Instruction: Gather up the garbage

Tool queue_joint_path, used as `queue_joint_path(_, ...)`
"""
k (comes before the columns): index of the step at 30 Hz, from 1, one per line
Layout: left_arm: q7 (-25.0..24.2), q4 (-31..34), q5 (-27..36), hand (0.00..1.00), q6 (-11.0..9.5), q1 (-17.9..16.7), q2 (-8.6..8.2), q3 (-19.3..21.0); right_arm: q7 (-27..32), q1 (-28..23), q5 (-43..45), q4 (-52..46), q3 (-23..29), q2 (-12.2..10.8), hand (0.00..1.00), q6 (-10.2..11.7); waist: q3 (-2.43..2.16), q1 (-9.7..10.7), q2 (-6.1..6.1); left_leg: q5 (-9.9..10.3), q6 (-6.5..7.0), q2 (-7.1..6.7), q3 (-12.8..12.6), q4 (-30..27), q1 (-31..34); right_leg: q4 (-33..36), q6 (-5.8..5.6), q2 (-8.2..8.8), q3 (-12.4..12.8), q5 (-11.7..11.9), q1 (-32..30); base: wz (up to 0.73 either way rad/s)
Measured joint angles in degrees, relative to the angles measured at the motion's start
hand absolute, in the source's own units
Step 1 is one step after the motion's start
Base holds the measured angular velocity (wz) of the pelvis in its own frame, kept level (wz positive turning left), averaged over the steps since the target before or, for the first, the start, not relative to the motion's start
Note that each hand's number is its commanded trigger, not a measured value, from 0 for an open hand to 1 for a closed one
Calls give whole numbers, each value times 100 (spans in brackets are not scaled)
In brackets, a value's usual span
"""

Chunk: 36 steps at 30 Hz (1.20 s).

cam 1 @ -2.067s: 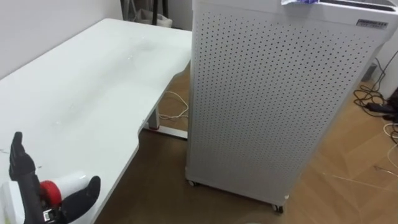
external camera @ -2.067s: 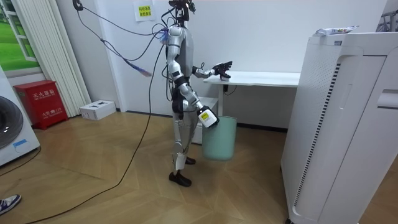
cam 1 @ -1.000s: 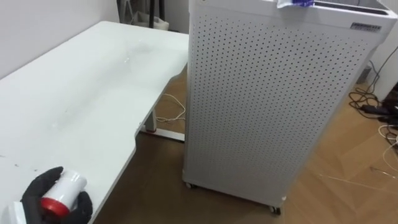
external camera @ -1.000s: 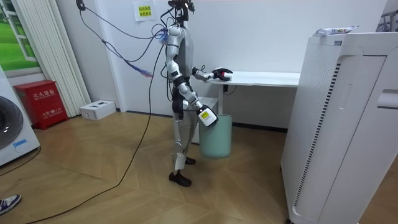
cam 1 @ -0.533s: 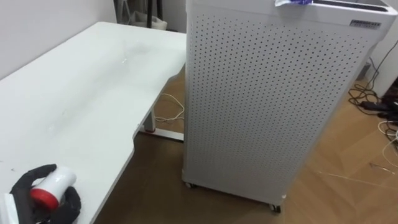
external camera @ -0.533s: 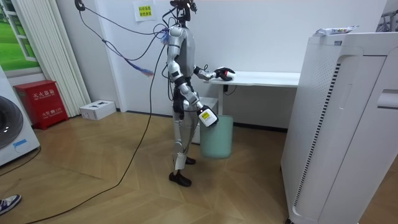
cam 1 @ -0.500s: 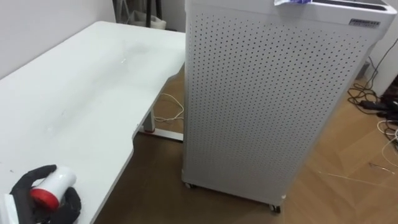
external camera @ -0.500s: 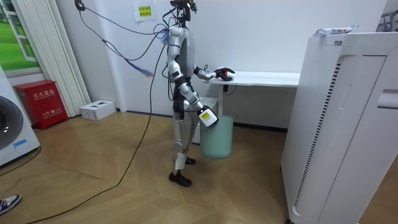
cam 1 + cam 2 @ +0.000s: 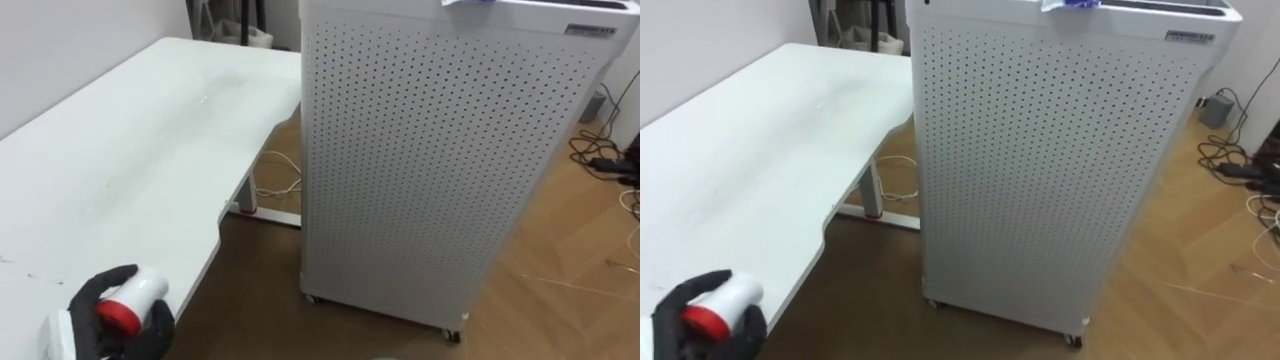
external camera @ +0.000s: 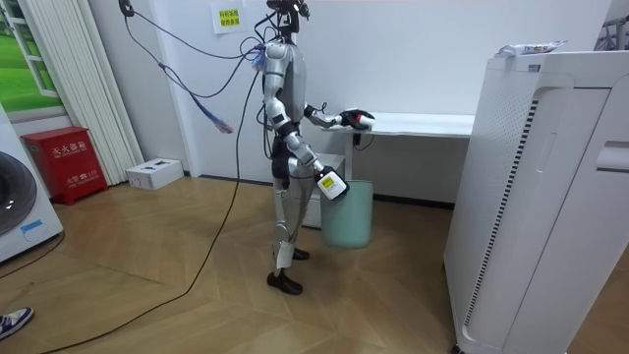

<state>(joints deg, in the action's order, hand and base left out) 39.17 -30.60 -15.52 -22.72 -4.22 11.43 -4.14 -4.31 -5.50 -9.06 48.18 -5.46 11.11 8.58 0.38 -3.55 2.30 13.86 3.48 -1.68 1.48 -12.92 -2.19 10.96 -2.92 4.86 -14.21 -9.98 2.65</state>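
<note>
Our left hand (image 9: 118, 322) is clenched round a small white bottle with a red cap (image 9: 135, 292). The dark fingers (image 9: 92, 290) wrap its body from behind and below, and the cap end points back toward us. Hand and bottle are at the near edge of the white table (image 9: 130, 160), whose top stretches away ahead of the hand. We cannot tell whether the bottle touches the table or hangs clear of it.

We judge the bottle to be light, probably empty plastic. Its wall looks stiff enough to take a firm squeeze and is unlikely to break. It is smooth and round, so it could twist or slide out of a loose hold. The best grip is the one we have, round the middle of the body and off the cap.

In the room view, a pale green waste bin (image 10: 350, 218) hangs clear of the floor below the left hand. Our right hand (image 10: 331, 185) hangs low at the bin's rim, and it is closed on it. A tall white perforated cabinet (image 9: 430, 160) stands well off to the right of the left hand.
</note>
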Motion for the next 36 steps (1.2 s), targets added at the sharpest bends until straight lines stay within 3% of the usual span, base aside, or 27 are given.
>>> queue_joint_path(4,-213,47,29,100,1,121,-40,-201,179,200,-7,-19,0,-1,100,15,16,41,-29,-47,10,-5,-94,14,111,140,0,29,58,0,-203,-6)
queue_joint_path(9,-297,252,228,100,50,105,31,-330,428,562,-207,-113,-5,-3,100,18,30,162,-58,-99,25,-10,-338,-8,297,303,-3,69,239,6,-500,-4)
queue_joint_path(11,-443,289,236,100,24,117,36,-556,498,671,-231,-209,-13,-12,100,50,37,190,-69,-101,28,-10,-430,-10,309,306,-16,69,311,14,-540,-19)
queue_joint_path(13,-806,249,234,100,57,154,11,-1011,558,873,-249,-224,-18,-79,100,168,67,365,-72,-107,40,-11,-459,-30,384,304,-21,69,330,52,-608,-9)
queue_joint_path(18,-1455,76,235,100,79,211,-174,-2055,698,1115,-246,-429,-190,-149,100,376,86,627,-85,-109,43,28,-625,-93,721,323,-1,14,538,140,-1020,-22)
queue_joint_path(21,-1849,-136,242,100,122,443,-197,-2366,752,1163,-248,-429,-272,-163,100,397,101,644,-108,-108,42,60,-765,-89,803,383,11,-13,663,148,-1197,-25)
queue_joint_path(28,-2294,-721,237,100,253,972,-258,-2418,853,1402,-308,-435,-465,-136,100,389,133,694,-143,-108,41,83,-940,-76,965,533,21,-33,820,152,-1539,-17)
queue_joint_path(31,-2357,-956,236,100,270,1105,-365,-2421,860,1499,-310,-435,-479,-152,100,392,163,693,-189,-108,41,76,-947,-75,960,572,21,-33,873,151,-1571,-5)
queue_joint_path(36,-2350,-1019,218,100,271,1138,-429,-2424,936,1697,-319,-538,-631,-155,100,393,173,718,-204,-108,41,87,-1071,-75,1019,578,22,-47,934,151,-1677,-12)
